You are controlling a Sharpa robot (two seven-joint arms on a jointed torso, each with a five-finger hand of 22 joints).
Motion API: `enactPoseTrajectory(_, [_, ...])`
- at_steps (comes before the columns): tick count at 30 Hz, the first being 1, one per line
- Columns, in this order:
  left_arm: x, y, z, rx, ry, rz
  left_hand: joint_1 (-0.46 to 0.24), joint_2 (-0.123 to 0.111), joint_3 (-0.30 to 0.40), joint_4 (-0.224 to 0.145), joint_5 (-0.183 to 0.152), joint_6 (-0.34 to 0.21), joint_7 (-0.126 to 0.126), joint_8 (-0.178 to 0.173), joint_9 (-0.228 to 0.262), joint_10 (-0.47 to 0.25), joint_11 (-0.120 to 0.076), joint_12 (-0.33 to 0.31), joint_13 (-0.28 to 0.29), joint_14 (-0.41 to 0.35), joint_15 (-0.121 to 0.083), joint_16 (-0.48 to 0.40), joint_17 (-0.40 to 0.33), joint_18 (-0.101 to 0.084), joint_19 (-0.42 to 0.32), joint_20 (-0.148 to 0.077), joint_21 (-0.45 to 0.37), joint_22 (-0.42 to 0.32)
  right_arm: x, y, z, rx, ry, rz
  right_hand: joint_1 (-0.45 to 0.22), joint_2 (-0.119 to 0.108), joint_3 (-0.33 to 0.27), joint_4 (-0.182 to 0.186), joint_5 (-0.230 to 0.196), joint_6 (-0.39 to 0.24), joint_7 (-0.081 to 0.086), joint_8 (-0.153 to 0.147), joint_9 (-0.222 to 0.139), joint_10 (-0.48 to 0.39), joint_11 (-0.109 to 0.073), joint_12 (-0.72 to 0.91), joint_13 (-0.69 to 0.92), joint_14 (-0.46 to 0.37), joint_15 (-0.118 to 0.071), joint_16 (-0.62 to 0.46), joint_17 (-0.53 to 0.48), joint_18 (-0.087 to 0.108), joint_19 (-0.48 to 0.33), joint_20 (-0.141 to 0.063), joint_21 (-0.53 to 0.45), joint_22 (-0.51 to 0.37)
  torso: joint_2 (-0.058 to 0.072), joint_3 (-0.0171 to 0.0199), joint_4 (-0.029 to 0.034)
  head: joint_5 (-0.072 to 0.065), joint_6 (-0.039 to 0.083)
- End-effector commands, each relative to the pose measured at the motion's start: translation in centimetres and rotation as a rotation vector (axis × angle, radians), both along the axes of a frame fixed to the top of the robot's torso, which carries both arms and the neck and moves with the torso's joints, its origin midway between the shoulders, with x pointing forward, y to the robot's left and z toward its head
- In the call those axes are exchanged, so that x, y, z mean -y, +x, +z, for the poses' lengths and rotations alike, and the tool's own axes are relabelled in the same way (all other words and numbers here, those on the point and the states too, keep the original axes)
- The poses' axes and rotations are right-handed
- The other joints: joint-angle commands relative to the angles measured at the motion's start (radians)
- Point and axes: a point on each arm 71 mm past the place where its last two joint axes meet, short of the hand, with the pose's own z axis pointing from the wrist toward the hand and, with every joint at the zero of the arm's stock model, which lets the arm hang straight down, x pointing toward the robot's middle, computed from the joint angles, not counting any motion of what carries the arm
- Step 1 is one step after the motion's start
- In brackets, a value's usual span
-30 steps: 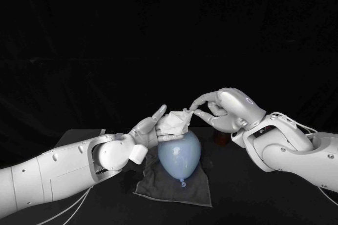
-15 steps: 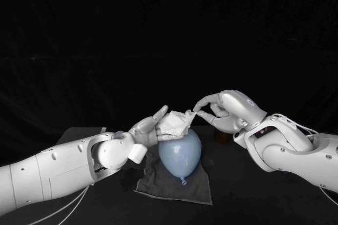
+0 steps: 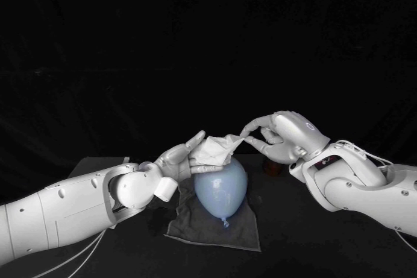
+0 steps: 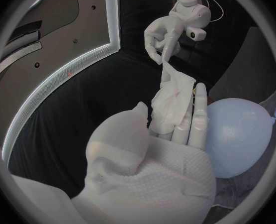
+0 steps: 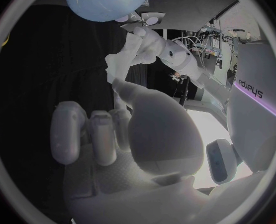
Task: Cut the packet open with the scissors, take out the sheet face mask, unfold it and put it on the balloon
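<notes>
Head view dim overall; black backdrop and black surface [image 3: 348, 254] merge into one dark field at far side. Light falls from above and front: upper faces of white arms bright, undersides grey. Sheet face mask [image 3: 217, 150] is brightest spot, folds nearly washed out. Balloon [image 3: 222, 184] carries soft sheen. Dark cloth [image 3: 213, 230] barely separates from surface. Wrist views: fisheye bending toward rim, dark frame around circle. Right hand [image 5: 156, 129] edged by strong glare patch.

"sharpa" legible on white casing [image 5: 252, 87], r. wrist view.
</notes>
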Motion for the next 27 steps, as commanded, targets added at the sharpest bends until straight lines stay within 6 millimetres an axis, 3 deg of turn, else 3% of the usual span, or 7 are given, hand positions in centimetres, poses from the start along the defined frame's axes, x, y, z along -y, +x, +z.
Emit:
enactPoseTrajectory(1, [0.3, -0.1, 0.2, 0.013, -0.012, -0.027, 0.065, -0.016, 0.054, -0.054, 0.003, -0.006, 0.056, -0.007, 0.001, -0.006, -0.004, 0.004, 0.0, -0.005, -0.002, -0.006, -0.002, 0.009, -0.01, -0.001, 0.003, 0.001, 0.0, 0.0, 0.0, 0.009, -0.005, -0.002, -0.013, 0.0, 0.007, -0.001, 0.002, 0.006, 0.0, 0.002, 0.027, 0.08, 0.0, 0.004, 0.223, 0.105, -0.007, 0.003, 0.263, -0.007, 0.024, 0.001, -0.002, 0.203, 0.0, -0.0006, 0.0, -0.001, 0.0])
enactPoseTrajectory(5, [0.3, -0.2, 0.2, 0.017, -0.013, -0.032, 0.111, -0.024, 0.137, -0.095, 0.003, -0.003, 0.052, -0.015, -0.003, -0.01, -0.006, 0.003, -0.001, -0.006, -0.004, -0.01, -0.002, 0.009, -0.012, -0.001, 0.003, 0.0, -0.1, 0.1, -0.2, 0.002, -0.007, -0.001, -0.014, 0.0, 0.009, -0.001, 0.002, 0.005, -0.001, 0.004, 0.029, 0.08, 0.0, 0.003, 0.223, 0.105, -0.007, 0.003, 0.263, -0.007, 0.024, 0.001, -0.003, 0.203, 0.0, -0.0005, 0.0006, 0.001, -0.001])
enactPoseTrajectory(8, [0.2, -0.2, 0.3, 0.021, -0.016, -0.032, 0.104, -0.043, 0.285, -0.112, 0.003, 0.009, 0.049, -0.026, -0.01, -0.012, -0.009, 0.003, -0.001, -0.004, -0.005, -0.013, -0.004, 0.01, -0.013, -0.001, 0.003, 0.001, 0.0, 0.1, -0.4, -0.005, -0.01, -0.003, -0.014, 0.0, 0.009, -0.001, 0.002, 0.005, -0.001, 0.004, 0.029, 0.08, 0.0, 0.003, 0.223, 0.105, -0.007, 0.003, 0.263, -0.007, 0.024, 0.001, -0.003, 0.203, 0.0, -0.0004, 0.0014, 0.001, -0.002])
enactPoseTrajectory(11, [0.2, -0.2, 0.3, 0.025, -0.019, -0.03, 0.062, -0.095, 0.479, -0.123, 0.0, 0.025, 0.051, -0.03, -0.011, -0.006, -0.002, 0.003, -0.002, 0.001, -0.007, -0.013, -0.004, 0.009, -0.013, -0.002, 0.004, 0.001, 0.0, 0.2, -0.6, -0.012, -0.015, -0.006, -0.014, 0.0, 0.009, -0.001, 0.002, 0.004, -0.001, 0.005, 0.029, 0.079, 0.0, 0.003, 0.223, 0.105, -0.007, 0.003, 0.263, -0.007, 0.022, 0.001, -0.006, 0.202, 0.0, -0.0009, 0.0006, 0.002, -0.002])
enactPoseTrajectory(12, [0.2, -0.2, 0.3, 0.026, -0.021, -0.028, 0.035, -0.122, 0.579, -0.133, -0.001, 0.032, 0.048, -0.026, -0.009, 0.0, -0.007, 0.004, -0.002, 0.004, -0.007, -0.013, -0.004, 0.009, -0.012, -0.003, 0.004, 0.001, 0.0, 0.2, -0.6, -0.014, -0.016, -0.006, -0.014, 0.0, 0.009, -0.001, 0.002, 0.004, -0.001, 0.005, 0.029, 0.079, 0.0, 0.003, 0.223, 0.105, -0.007, 0.003, 0.263, -0.007, 0.022, 0.001, -0.006, 0.202, 0.0, -0.001, 0.0005, 0.001, -0.002])
enactPoseTrajectory(16, [0.2, -0.1, 0.4, 0.031, -0.028, -0.024, 0.003, -0.133, 0.67, -0.12, 0.002, 0.046, 0.041, -0.013, 0.0, 0.02, -0.015, 0.006, -0.001, 0.008, -0.01, -0.013, -0.004, 0.009, -0.011, -0.003, 0.004, 0.001, 0.1, 0.3, -0.9, -0.027, -0.026, -0.01, -0.015, 0.0, 0.01, 0.0, 0.002, 0.003, 0.0, 0.005, 0.03, 0.075, 0.0, -0.005, 0.218, 0.105, -0.007, 0.003, 0.263, -0.005, 0.02, 0.001, -0.013, 0.2, 0.0, -0.001, 0.0, 0.001, -0.002])
enactPoseTrajectory(27, [-0.1, 0.0, 0.4, 0.027, -0.03, 0.0, -0.053, -0.144, 0.721, -0.104, 0.002, 0.04, 0.048, -0.01, 0.006, 0.017, -0.01, -0.004, -0.002, 0.0, -0.006, -0.017, -0.005, 0.009, -0.015, -0.001, 0.001, 0.0, 0.6, 0.2, -1.8, -0.048, -0.059, -0.03, -0.016, -0.001, 0.01, 0.0, 0.002, 0.002, 0.0, 0.006, 0.031, 0.077, 0.001, -0.002, 0.22, 0.105, -0.007, 0.003, 0.263, -0.005, 0.019, 0.001, -0.014, 0.2, 0.0, -0.0001, -0.0005, -0.006, -0.005])
